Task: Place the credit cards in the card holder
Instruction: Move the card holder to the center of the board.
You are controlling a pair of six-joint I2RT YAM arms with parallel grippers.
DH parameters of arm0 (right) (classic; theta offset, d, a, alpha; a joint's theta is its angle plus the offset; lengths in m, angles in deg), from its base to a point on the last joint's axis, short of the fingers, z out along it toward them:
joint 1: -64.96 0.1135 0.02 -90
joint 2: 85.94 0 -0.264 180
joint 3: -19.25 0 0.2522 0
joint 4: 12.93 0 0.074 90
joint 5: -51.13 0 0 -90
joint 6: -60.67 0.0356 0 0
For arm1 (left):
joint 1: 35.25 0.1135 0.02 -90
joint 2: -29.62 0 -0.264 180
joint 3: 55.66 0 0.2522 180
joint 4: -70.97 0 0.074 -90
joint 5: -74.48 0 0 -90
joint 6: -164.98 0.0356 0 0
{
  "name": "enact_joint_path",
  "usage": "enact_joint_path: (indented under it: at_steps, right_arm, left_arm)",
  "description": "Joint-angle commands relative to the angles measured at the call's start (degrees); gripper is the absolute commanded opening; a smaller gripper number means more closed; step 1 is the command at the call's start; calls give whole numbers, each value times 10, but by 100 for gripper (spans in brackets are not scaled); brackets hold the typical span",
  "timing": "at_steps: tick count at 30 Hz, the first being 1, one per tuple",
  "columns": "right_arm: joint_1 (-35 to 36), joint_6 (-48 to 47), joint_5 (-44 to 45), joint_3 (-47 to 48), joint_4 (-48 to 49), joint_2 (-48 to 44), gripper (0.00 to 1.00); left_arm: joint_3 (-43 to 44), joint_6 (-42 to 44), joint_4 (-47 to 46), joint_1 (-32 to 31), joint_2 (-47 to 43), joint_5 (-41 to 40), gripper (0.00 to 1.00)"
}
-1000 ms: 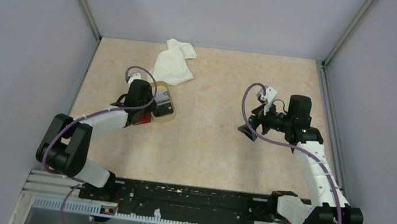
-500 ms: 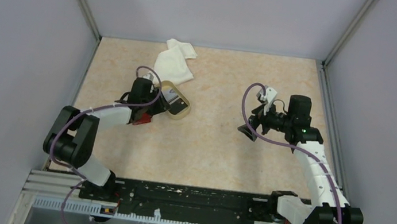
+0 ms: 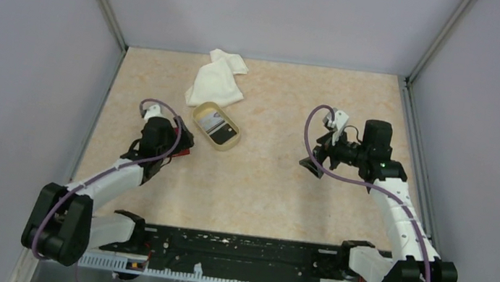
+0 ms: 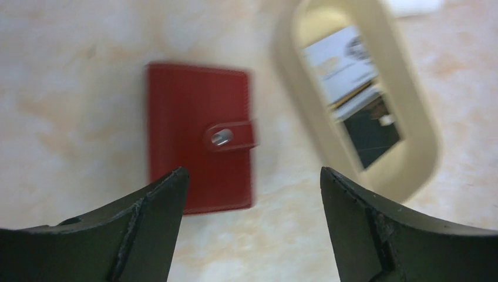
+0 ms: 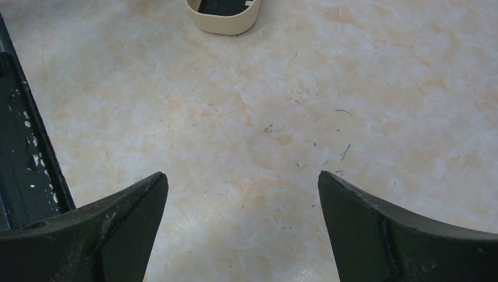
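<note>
left gripper [image 4: 252, 176] has withdrawn from the dish [image 4: 411, 158], jaws wide, empty, over the snapped-shut card holder [image 4: 194, 147]; credit cards [image 4: 346, 64] lie in the dish, none loaded; right gripper [image 5: 241, 176] likewise wide

No lettering, number or brand can be read anywhere. The white plastic card [image 4: 337, 59] lying in the tan oval shallow dish [image 4: 420, 132] carries a yellowish mark and a grey round emblem, both too blurred to make out.
</note>
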Motion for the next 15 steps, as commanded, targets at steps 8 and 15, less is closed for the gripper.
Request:
enact_joint_path:
  at_steps: [8,15]
  right_arm:
    - [5,-6,-22,-2,23,-19,98]
    - [5,-4,-25,-3,25,-23,98]
  left_arm:
    - [-129,-101,-14,76,-88,-61,92]
    - [-104,-111,-26,94,14,29,81]
